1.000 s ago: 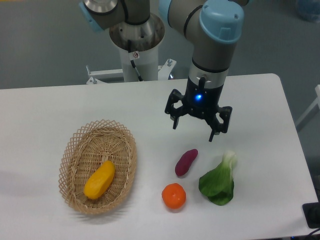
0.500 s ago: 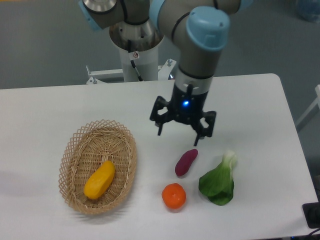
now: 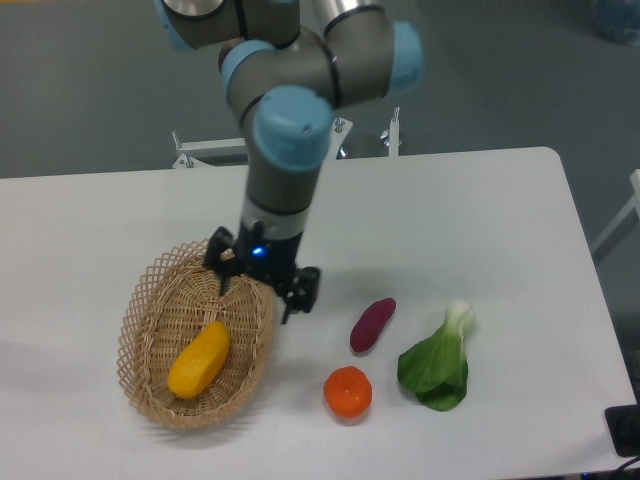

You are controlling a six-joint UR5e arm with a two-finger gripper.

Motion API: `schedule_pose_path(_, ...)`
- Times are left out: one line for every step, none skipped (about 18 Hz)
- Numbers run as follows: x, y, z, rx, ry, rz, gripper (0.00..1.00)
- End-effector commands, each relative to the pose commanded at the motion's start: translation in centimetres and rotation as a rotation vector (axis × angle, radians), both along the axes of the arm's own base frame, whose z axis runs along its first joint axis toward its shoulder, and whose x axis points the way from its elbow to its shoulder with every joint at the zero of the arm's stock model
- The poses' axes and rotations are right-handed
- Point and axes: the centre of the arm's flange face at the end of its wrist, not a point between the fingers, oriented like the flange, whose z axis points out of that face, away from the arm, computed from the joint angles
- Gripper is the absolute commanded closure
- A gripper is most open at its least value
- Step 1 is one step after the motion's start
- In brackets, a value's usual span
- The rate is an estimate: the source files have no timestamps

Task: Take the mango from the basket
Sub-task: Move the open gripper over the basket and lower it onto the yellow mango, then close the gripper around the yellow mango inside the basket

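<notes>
The pincer [image 3: 259, 288] hangs with its jaws apart over the right rim of the basket [image 3: 150, 300], above and to the right of the mango [image 3: 199, 359], which lies tilted inside the basket. On the white bench [image 3: 500, 200], right of the basket, lie a purple sweet potato [image 3: 372, 324], a tangerine [image 3: 347, 391] and a leafy green [image 3: 437, 363], all apart from one another

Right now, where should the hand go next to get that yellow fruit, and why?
Probably a short shift toward the camera and left, then down. The hand hangs open over the basket's far right rim, while the mango lies untouched in the basket's middle, nearer the camera and slightly left of the fingers.
</notes>
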Motion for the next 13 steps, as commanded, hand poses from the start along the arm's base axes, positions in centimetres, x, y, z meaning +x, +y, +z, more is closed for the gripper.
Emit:
schedule_pose_path(0.3,0.5,-0.6,0.002,0.004,-0.001,0.00)
schedule_pose_path(0.8,1.0,-1.3,0.006,0.006,-0.012,0.00)
schedule_pose_path(1.6,1.5,-2.2,-0.005,0.005,-0.024,0.00)
schedule_pose_path(1.8,1.8,-3.3,-0.029,0.011,-0.025,0.00)
schedule_pose_path(2.0,2.2,-4.2,-0.051,0.023,-0.016,0.00)
schedule_pose_path(2.5,2.8,-4.3,-0.048,0.040,-0.005,0.00)
schedule_pose_path(3.1,3.3,-4.4,-0.033,0.047,0.008,0.00)
schedule_pose_path(3.3,3.3,-4.8,-0.026,0.051,0.012,0.00)
schedule_pose_path(3.4,3.5,-5.5,-0.025,0.053,0.013,0.00)
schedule_pose_path(3.3,3.5,-6.0,-0.027,0.053,0.013,0.00)
schedule_pose_path(3.2,3.6,-6.2,-0.031,0.057,0.012,0.00)
schedule_pose_path(3.1,3.6,-6.2,-0.036,0.066,0.015,0.00)
schedule_pose_path(3.1,3.5,-6.5,-0.043,0.067,0.016,0.00)
